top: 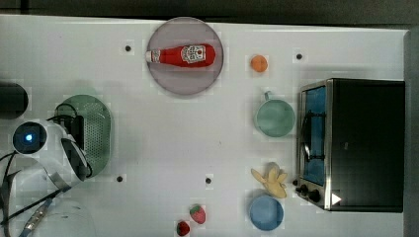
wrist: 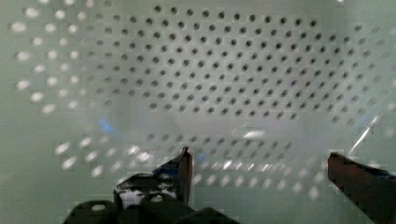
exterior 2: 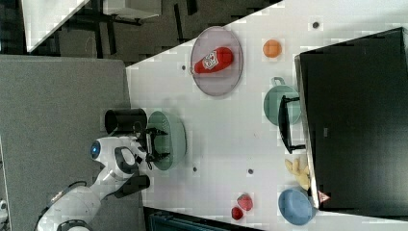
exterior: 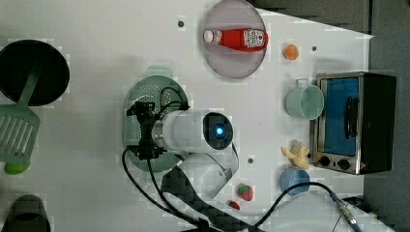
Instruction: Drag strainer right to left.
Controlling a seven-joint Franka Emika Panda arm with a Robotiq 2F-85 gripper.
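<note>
The strainer [top: 94, 129] is sitting at the nine o'clock side of the white table [top: 163, 138] in the top view, well apart from the mug [top: 274, 117] and the toaster oven [top: 356, 143] at three o'clock. The gripper [wrist: 259, 161] is reaching down inside the strainer, its fingers [wrist: 180, 170] standing apart over the perforated bottom, clamping nothing. A ketchup bottle [top: 182, 55] is lying on a plate [top: 163, 79] toward twelve o'clock.

Strainer [wrist: 224, 79]: pale green perforated floor, rows of small round holes, very close.
Gripper [wrist: 259, 161]: two dark fingers spread apart, tips just above the dotted bottom.
Reflections: bright glints near the fingers.
</note>
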